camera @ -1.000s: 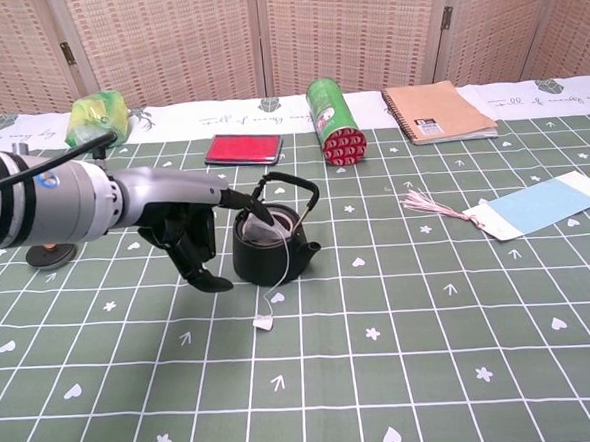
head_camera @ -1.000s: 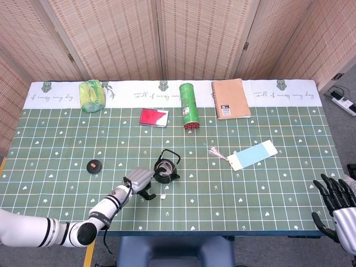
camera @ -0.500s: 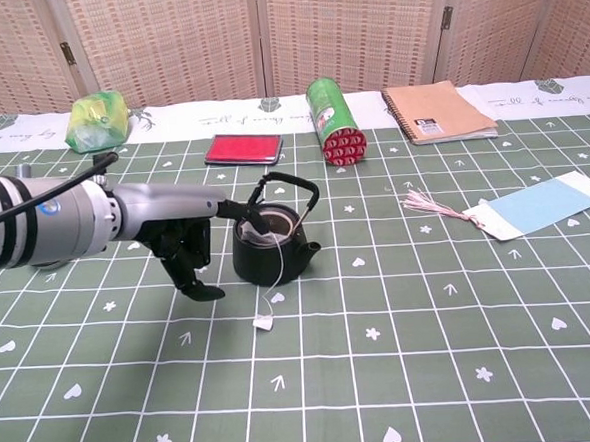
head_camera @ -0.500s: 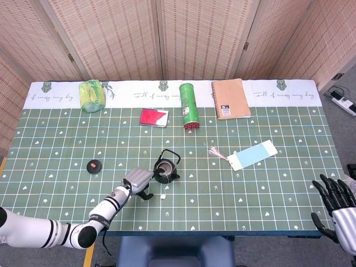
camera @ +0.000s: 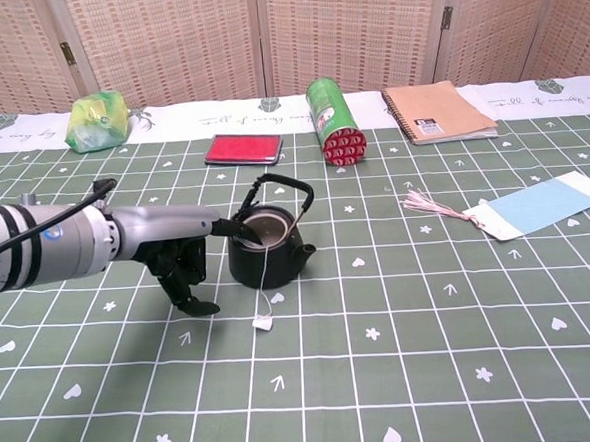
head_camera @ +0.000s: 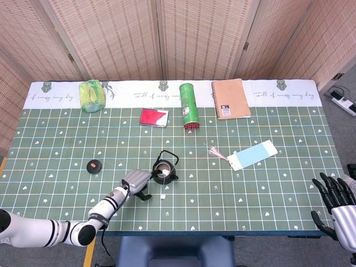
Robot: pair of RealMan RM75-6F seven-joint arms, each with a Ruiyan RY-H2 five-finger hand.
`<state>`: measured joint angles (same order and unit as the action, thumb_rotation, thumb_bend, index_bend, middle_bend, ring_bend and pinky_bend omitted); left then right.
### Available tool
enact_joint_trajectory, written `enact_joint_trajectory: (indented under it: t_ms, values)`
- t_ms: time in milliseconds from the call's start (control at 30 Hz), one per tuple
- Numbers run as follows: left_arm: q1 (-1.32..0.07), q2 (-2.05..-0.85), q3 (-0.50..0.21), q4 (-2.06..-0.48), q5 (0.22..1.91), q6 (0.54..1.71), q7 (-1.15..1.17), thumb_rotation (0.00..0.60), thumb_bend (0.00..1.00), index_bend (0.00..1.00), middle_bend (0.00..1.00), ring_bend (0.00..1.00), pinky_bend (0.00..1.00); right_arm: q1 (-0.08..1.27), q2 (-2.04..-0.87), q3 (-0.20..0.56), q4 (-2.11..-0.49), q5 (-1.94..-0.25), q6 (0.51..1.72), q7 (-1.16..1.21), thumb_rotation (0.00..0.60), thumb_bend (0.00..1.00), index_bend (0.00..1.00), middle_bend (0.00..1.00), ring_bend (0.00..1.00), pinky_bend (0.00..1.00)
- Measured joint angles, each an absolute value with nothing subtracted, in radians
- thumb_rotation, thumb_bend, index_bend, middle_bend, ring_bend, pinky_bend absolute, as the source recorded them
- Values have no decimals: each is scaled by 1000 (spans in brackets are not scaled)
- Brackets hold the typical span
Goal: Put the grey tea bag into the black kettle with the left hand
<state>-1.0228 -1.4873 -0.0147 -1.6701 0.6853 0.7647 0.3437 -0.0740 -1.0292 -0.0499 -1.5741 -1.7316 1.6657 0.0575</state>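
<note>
The black kettle point(head_camera: 164, 172) point(camera: 267, 251) stands upright near the table's front middle, its handle raised. The grey tea bag point(camera: 265, 228) lies inside the kettle's mouth. Its white string runs over the front rim down to a small paper tag point(camera: 262, 323) point(head_camera: 163, 196) on the mat. My left hand point(head_camera: 138, 182) point(camera: 183, 266) sits just left of the kettle and holds nothing. One finger reaches out to the kettle's left rim and the others hang down toward the mat. My right hand point(head_camera: 335, 204) hovers off the table's front right corner, fingers spread and empty.
A small black lid point(head_camera: 94, 165) lies left of my hand. Along the back stand a green bag point(head_camera: 92, 94), a red case point(head_camera: 153, 117), a green can point(head_camera: 189, 104) and a notebook point(head_camera: 230, 98). A blue tasselled bookmark point(head_camera: 253, 154) lies to the right.
My left hand has moved down at the kettle's rim, leaving the tea bag inside. The kettle shifted slightly left. The right hand stayed put.
</note>
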Motion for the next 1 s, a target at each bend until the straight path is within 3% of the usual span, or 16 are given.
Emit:
enact_joint_trajectory:
  t_ms: [400, 700, 1000]
  values:
    - [-998, -1498, -37, -1641, 762, 743, 284, 600, 310, 124, 1000, 1000, 1000, -71, -1028, -48, -1573, -1727, 1662, 62, 600, 412, 0, 0, 0, 0]
    - [-995, -1461, -58, -1732, 776, 782, 292, 600, 311, 124, 1000, 1000, 1000, -78, -1028, -53, -1571, -1743, 1681, 61, 600, 411, 0, 0, 0, 0]
    - [-987, -1359, -88, -1904, 806, 901, 347, 600, 310, 122, 1000, 1000, 1000, -83, -1030, -63, -1568, -1764, 1693, 58, 600, 411, 0, 0, 0, 0]
